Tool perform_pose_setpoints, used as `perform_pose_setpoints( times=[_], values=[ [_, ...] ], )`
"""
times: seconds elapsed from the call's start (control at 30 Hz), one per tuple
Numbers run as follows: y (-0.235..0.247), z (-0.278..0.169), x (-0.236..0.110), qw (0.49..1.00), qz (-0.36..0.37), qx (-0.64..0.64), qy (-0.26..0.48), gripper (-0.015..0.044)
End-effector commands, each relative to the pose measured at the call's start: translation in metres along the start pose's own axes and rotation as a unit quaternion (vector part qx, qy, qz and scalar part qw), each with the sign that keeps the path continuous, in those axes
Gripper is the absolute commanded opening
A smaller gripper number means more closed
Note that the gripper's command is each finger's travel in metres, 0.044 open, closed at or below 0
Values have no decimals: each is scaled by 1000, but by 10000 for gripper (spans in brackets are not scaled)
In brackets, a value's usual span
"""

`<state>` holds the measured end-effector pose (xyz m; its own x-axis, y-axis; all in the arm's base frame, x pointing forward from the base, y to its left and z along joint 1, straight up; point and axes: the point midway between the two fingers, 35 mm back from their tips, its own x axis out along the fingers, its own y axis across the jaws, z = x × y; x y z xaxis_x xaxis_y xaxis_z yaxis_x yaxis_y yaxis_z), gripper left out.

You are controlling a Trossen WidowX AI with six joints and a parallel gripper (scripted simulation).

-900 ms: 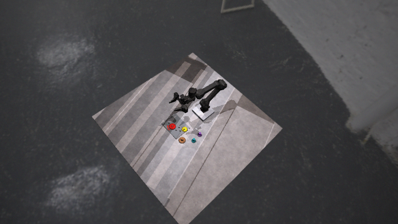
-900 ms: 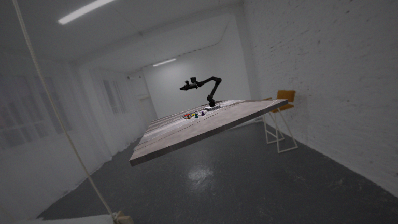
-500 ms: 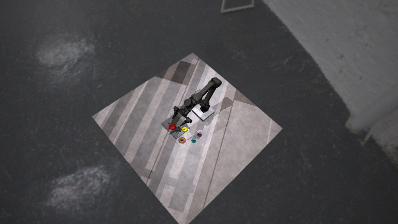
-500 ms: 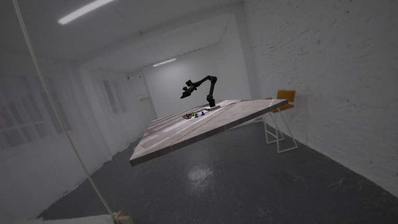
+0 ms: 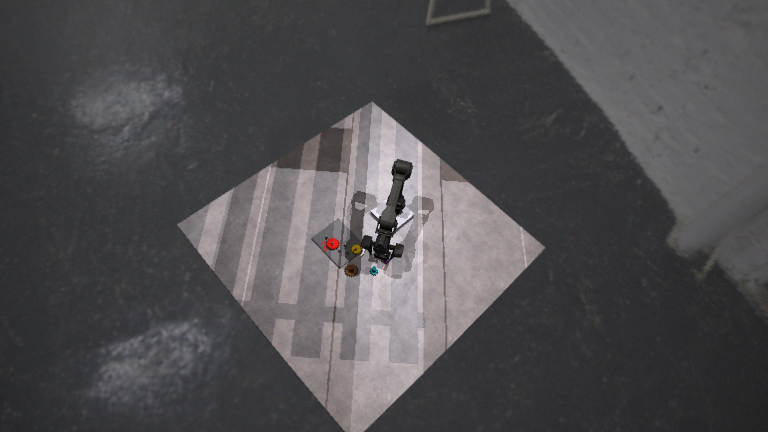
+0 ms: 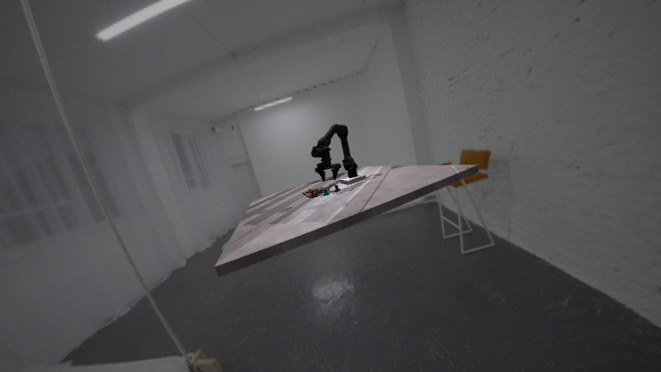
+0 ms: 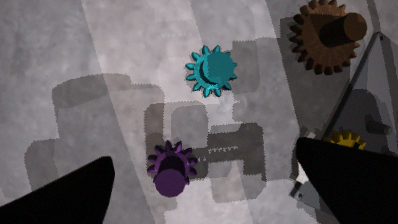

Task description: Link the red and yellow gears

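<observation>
Seen from above, the left of the pale stone-patterned table [image 5: 483,236] [image 6: 406,180] [image 7: 40,50] holds a flat, square grey board [image 5: 337,226] [image 7: 384,62], set like a diamond. On its left part sits a round, bright red gear [image 5: 330,243] [image 6: 310,190], a red arrow mark beside it. Short dark pegs [image 5: 339,250] [image 7: 378,126] stand between it and a toothed yellow gear [image 5: 358,249] [image 7: 345,138] with a black stripe, near the board's right corner.

Just off the board's lower edge, a wide brown gear [image 5: 351,270] [image 7: 326,42] with a round upright handle stands on the table. Next comes a small cyan gear [image 5: 373,271] [image 6: 326,191] [image 7: 212,71], also with a knob. Farther right is a small purple gear [image 5: 386,261] [image 6: 337,188] [image 7: 171,170] with a tall round knob, partly under the black gripper [image 5: 382,248] [image 6: 329,178] [image 7: 207,157]. The gripper points down above the table, fingers wide apart, with nothing between them. Rightmost, the jointed black arm [image 5: 396,194] [image 6: 344,140] rises from a white base plate [image 5: 409,217] [image 6: 361,177].
</observation>
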<state>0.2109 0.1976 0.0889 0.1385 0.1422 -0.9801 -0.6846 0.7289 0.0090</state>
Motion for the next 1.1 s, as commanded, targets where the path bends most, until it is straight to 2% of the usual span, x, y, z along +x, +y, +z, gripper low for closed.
perform_pose_setpoints(
  times=[0.0, 0.27, 0.37, 1.07],
  values=[
    [25, -23, 8, 995, 3, -52, 90, 440],
    [23, -26, 8, 995, 3, -52, 90, 440],
    [23, -28, 21, 995, 3, -52, 90, 440],
    [23, -33, 48, 995, 3, -52, 90, 440]
  ],
)
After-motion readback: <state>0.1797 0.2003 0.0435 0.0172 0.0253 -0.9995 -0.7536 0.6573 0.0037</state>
